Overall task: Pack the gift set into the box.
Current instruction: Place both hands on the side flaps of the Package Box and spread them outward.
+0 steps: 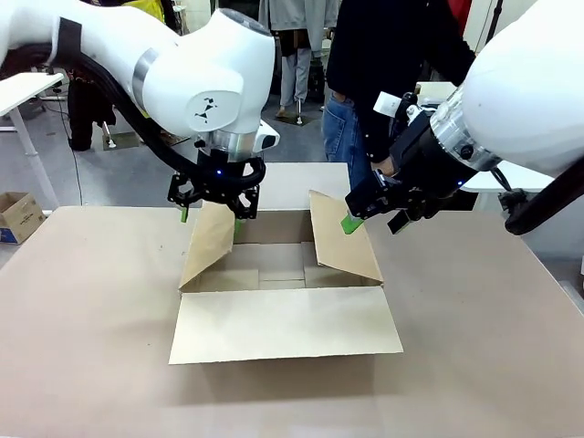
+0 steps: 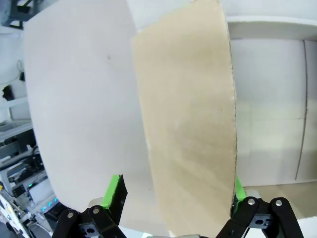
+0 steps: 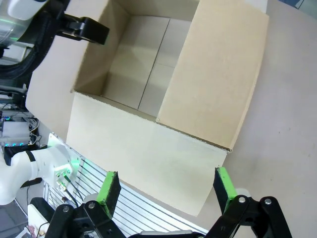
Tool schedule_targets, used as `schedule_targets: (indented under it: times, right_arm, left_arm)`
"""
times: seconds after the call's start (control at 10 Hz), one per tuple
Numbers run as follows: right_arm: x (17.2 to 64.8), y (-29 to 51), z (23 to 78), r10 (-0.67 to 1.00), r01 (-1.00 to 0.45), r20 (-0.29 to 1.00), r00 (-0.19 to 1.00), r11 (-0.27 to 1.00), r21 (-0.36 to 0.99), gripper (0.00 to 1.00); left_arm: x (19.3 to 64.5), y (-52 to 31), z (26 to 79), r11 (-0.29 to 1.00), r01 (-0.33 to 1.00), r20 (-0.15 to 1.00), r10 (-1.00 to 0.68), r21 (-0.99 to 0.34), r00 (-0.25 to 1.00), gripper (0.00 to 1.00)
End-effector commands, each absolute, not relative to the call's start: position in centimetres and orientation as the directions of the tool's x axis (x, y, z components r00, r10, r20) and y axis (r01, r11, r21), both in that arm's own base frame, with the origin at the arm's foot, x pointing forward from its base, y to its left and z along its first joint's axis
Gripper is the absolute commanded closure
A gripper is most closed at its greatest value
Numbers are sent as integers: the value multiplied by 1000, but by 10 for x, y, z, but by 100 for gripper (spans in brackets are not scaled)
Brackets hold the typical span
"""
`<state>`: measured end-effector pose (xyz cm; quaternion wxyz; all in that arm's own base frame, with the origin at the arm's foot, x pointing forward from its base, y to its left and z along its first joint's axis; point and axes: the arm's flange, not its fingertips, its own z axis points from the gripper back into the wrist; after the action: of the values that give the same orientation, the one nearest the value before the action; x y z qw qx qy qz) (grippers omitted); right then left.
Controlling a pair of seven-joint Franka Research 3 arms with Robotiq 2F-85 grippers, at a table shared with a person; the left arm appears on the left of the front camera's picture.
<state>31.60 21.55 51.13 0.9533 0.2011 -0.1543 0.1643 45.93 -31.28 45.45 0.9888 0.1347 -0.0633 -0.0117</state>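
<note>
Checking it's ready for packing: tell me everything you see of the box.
The box is plain brown corrugated cardboard, on the table, open. Near and far flaps lie outward; both side flaps stand tilted. Its floor shows bare. The open left claw straddles the left flap; the right claw hovers by the right one.

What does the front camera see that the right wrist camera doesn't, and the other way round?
Front view: a person standing behind the table, and the right arm's fingers from the side, beside the brown box. Right wrist view: what looks like the white slotted tray past the near flap, and the right gripper open. Both: that box, flaps open.
</note>
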Motion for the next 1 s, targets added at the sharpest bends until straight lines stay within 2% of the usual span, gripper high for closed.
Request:
schedule_targets:
  times: [0.0,0.3,0.6,0.7,0.9]
  right_arm:
    - [315,217,512,230,-355,365,902,876,327,0]
    - [315,217,512,230,-355,365,902,876,327,0]
    - [315,217,512,230,-355,365,902,876,327,0]
    - [315,217,512,230,-355,365,902,876,327,0]
    - [315,217,512,230,-355,365,902,876,327,0]
  left_arm:
    - [449,-303,470,951,-51,177,-4,305,984,0]
    - [443,-270,487,959,-106,224,46,264,974,0]
    - [443,-225,481,962,-163,190,122,219,974,0]
    - [440,-200,482,965,-201,192,168,168,967,0]
    - [433,-161,471,983,-182,135,177,27,975,0]
